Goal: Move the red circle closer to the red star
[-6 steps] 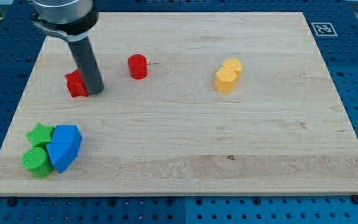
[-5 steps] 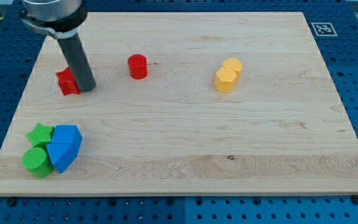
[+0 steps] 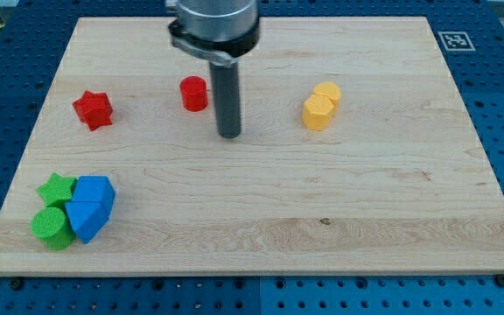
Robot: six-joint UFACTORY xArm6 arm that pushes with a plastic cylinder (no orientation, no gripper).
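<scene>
The red circle [image 3: 194, 94] stands on the board in the upper middle-left. The red star [image 3: 93, 109] lies to its left, well apart from it. My tip [image 3: 228, 135] rests on the board just right of and below the red circle, not touching it. The dark rod rises from the tip toward the view's top.
Two yellow blocks [image 3: 321, 106] sit together right of the tip. At the lower left a green star [image 3: 56, 188], a green circle [image 3: 52, 227] and two blue blocks [image 3: 91, 206] are clustered. The wooden board [image 3: 322, 201] ends at blue pegboard on all sides.
My tip has left the red star's right side and moved right, past the red circle, to its lower right. The red star sits a little left of where it was.
</scene>
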